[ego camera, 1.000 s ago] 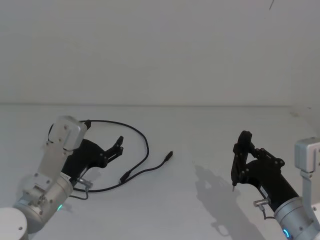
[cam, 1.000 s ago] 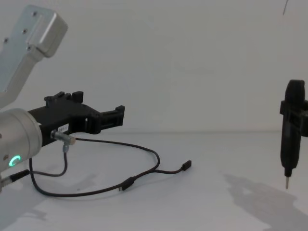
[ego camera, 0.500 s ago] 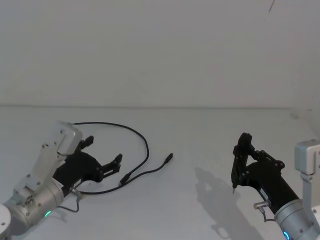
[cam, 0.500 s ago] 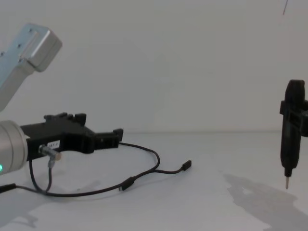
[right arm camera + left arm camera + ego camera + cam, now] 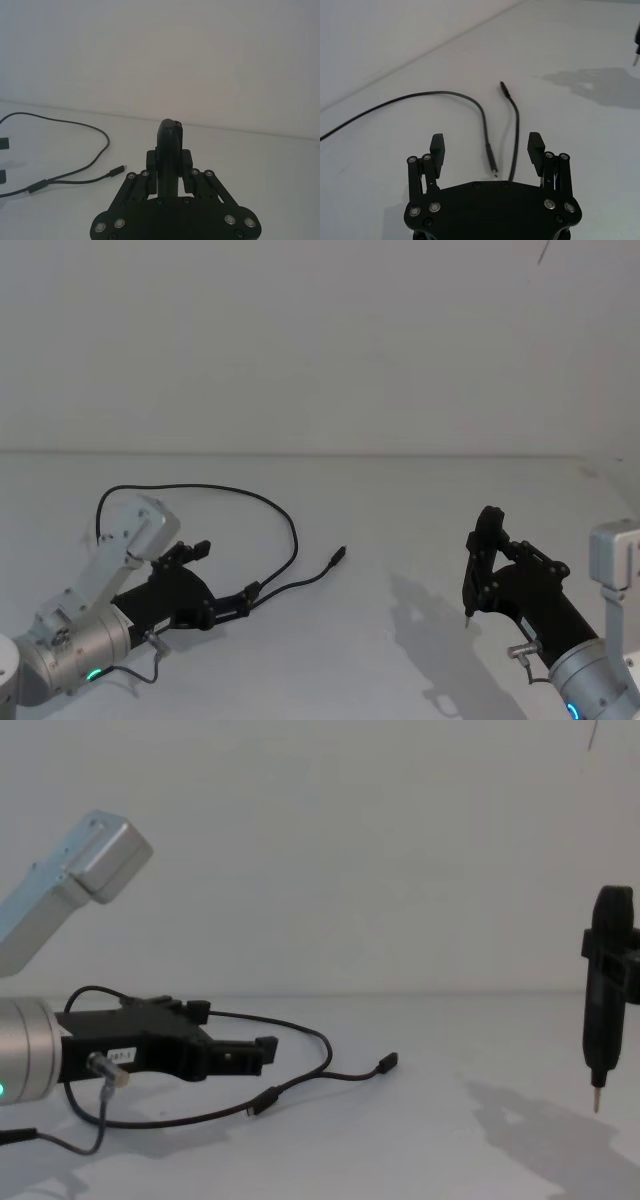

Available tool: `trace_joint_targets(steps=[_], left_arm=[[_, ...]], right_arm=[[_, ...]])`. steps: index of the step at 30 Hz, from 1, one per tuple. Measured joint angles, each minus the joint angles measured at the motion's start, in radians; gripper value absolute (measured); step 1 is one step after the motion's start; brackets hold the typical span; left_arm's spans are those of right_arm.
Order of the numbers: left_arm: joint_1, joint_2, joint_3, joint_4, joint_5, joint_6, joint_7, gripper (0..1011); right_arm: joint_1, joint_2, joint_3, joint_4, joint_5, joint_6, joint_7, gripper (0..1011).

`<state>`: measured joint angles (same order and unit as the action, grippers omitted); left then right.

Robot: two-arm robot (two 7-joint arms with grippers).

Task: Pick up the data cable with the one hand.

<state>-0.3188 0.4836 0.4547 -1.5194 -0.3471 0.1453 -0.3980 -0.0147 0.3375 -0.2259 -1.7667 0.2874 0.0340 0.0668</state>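
The left gripper is down low over the white table, a broad blocky black thing with notched fingers, a small white label on its side and a silver round wrist. Its jaws stand wide open with nothing clamped. The data cable lies flat on the table in front of it: thin, black and smooth, sweeping in a big loop behind the gripper and then forking. From the left wrist view both branches run in between the open fingers. One ends in a small plug right by the palm; the other reaches farther out to its own plug. Whether the fingers touch the cable I can't tell. A short grey wire with a silver plug dangles off the wrist. The right gripper, holding a slim black tool with a pointed tip, hangs well apart on the right, above the table
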Motion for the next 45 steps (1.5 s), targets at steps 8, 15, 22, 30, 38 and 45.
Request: trace_joint_targets(steps=[8,15,22,30,38,45], left_arm=[[-0.042,-0.009,0.031,0.045,-0.006,0.005,-0.076,1001],[-0.074,-0.02,0.057,0.082,-0.007,0.009,-0.117,1001],[-0.101,-0.035,0.08,0.117,0.003,0.009,-0.135,1001],[-0.122,-0.061,0.099,0.157,0.024,0.008,-0.137,1001],[-0.138,-0.092,0.113,0.192,0.04,0.001,-0.134,876],[-0.145,-0.113,0.121,0.213,0.05,-0.005,-0.134,684]], right_arm=[[0.0,0.0,0.0,0.0,0.0,0.0,0.0,279],[0.0,0.0,0.0,0.0,0.0,0.0,0.0,279],[0.0,0.0,0.0,0.0,0.0,0.0,0.0,279],[0.0,0.0,0.0,0.0,0.0,0.0,0.0,279],[0.0,0.0,0.0,0.0,0.0,0.0,0.0,279],[0.0,0.0,0.0,0.0,0.0,0.0,0.0,279]])
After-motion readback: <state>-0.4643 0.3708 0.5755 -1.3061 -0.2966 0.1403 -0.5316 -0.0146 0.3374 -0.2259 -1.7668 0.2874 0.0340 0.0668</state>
